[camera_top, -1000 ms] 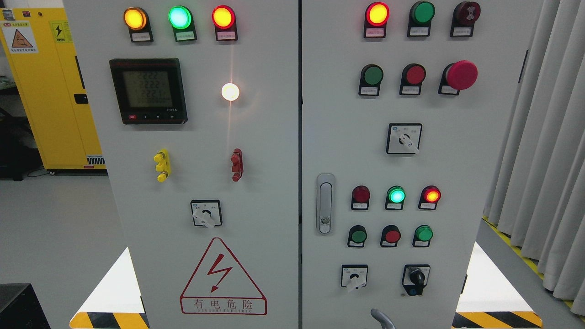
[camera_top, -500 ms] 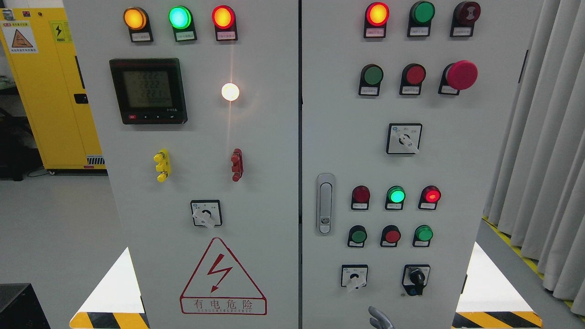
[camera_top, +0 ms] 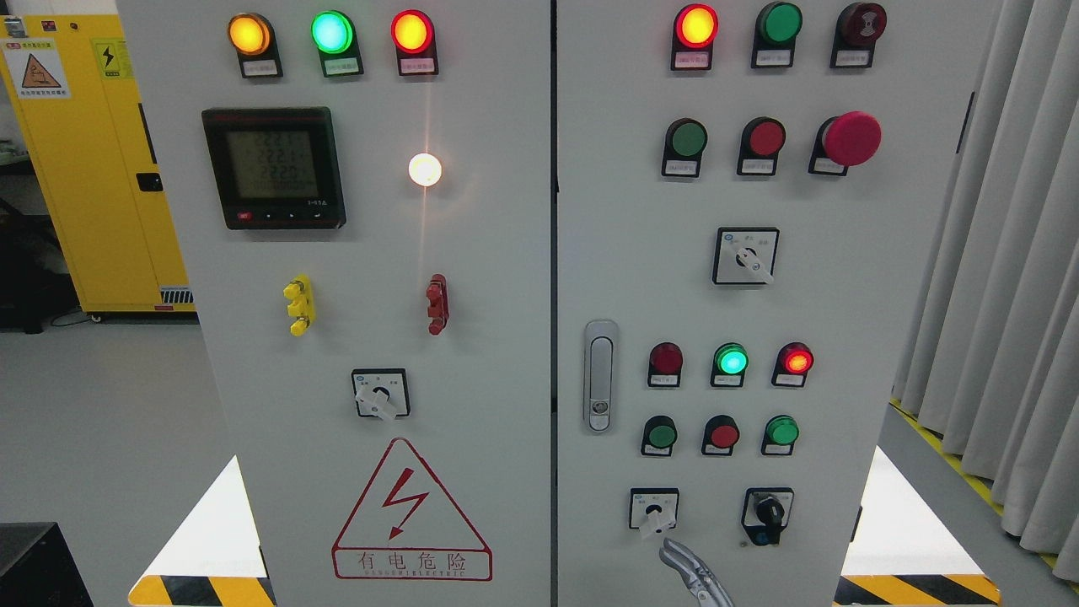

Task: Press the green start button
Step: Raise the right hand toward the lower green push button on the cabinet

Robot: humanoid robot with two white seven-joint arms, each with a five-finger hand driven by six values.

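Low on the left cabinet door, a red lightning triangle (camera_top: pixel 411 510) is reading "有电危险". Small labels under the lamps and buttons are too tiny to read. At the bottom edge right of the middle, a silver robot hand (camera_top: pixel 689 573) is showing two or so extended fingers, gripping nothing, tips just below the white selector switch (camera_top: pixel 653 511). Which arm it belongs to is unclear. Green push buttons are sitting at (camera_top: pixel 661 436), (camera_top: pixel 781 431) and (camera_top: pixel 688 139); which is start, I cannot tell.

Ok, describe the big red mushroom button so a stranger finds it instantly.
Take the right cabinet door. In its second row from the top, the red mushroom button sits rightmost. Unlike the flat green and red buttons beside it, its wide head juts out.
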